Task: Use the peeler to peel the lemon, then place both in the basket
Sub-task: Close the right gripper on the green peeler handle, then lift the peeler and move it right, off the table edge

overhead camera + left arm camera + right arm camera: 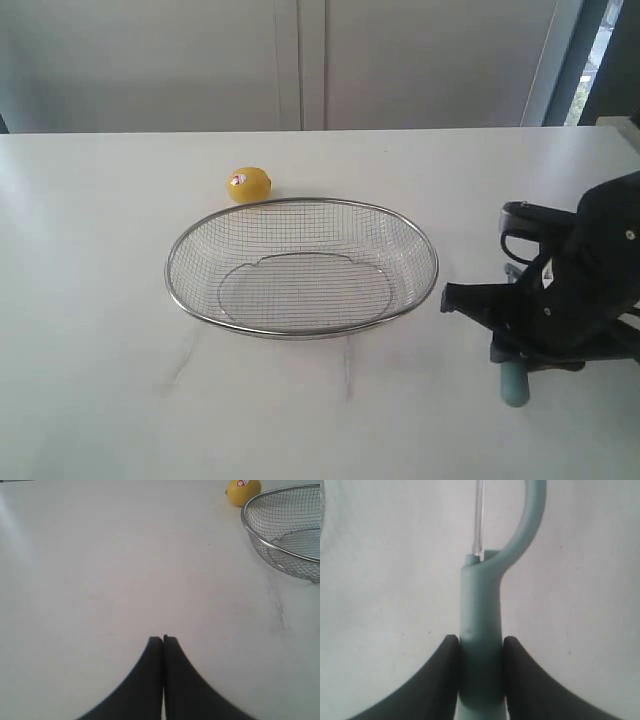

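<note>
Peeler pickup looks under way at lower right, right fingers clamped on its teal handle, left fingers together; next it needs lifting toward the lemon.

Shiny metal-mesh basket, matt plastic peeler

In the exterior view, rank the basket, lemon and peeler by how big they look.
1. basket.
2. lemon.
3. peeler: only its teal tip shows past the right hand, so its rank is unsure.
</note>
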Available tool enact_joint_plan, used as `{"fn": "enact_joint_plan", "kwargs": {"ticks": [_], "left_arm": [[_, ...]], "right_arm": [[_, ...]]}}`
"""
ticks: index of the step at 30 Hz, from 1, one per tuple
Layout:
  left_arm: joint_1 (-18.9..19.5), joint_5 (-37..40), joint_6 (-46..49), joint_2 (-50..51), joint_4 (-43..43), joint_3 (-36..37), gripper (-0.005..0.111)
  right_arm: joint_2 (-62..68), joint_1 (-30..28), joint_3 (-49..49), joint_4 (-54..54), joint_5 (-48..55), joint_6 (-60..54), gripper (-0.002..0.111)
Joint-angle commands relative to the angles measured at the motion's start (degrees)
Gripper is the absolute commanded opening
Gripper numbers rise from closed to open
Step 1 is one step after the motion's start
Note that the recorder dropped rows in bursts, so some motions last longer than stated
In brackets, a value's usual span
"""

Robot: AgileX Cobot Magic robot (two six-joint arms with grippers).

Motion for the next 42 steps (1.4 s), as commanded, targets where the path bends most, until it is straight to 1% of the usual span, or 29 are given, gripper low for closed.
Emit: {"fn": "enact_joint_plan", "kwargs": {"ticks": [1,7,13,21,31,37,42], "left_arm": [[-0.4,0.0,-0.1,-0.2,-0.5,0.2,0.0],[-0.4,0.0,-0.1,-0.2,-0.5,0.2,0.0],[-0.4,0.0,-0.1,-0.2,-0.5,0.2,0.0],[-0.4,0.0,-0.1,-0.2,-0.5,0.2,0.0],[-0.4,0.0,-0.1,-0.2,-0.5,0.2,0.0],[-0.4,0.0,-0.1,-0.2,-0.5,0.2,0.0],[-0.4,0.0,-0.1,-0.2,-0.5,0.2,0.0]], "right_arm": [[-4.5,-0.4,0.2,-2.1,1.8,0.1,0.0],[-10.2,-0.4,0.2,-3.6,3.8,-0.2,0.0],[-16.7,-0.4,0.5,-4.3,4.2,-4.8,0.0],[-29.8,-0.4,5.8,-4.3,3.5,-9.9,0.0],[-45.8,-0.4,10.2,-4.3,2.8,-20.8,0.0],[-50.0,-0.4,10.2,-4.5,3.0,-25.9,0.0],[-50.3,-0.4,10.2,-4.5,4.3,-26.6,0.0]]}}
